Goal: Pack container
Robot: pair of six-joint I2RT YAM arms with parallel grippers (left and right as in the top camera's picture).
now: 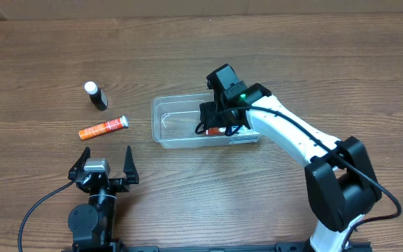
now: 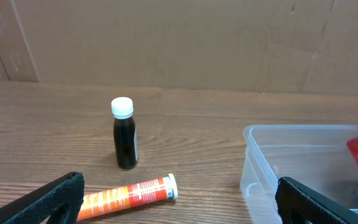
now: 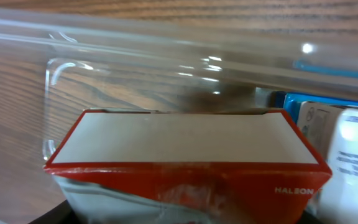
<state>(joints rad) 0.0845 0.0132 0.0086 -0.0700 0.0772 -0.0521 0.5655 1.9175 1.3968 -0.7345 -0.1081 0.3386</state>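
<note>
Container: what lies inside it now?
In the container: a red box and, at its right end, a blue-and-white box; the left half is bare. The right tool covers the floor beneath it overhead.

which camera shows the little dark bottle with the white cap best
Left wrist: the dark bottle stands upright, seen whole from the side, white cap clear, beyond the orange tube. Overhead shows it small, from above. Right wrist does not show it.
</note>
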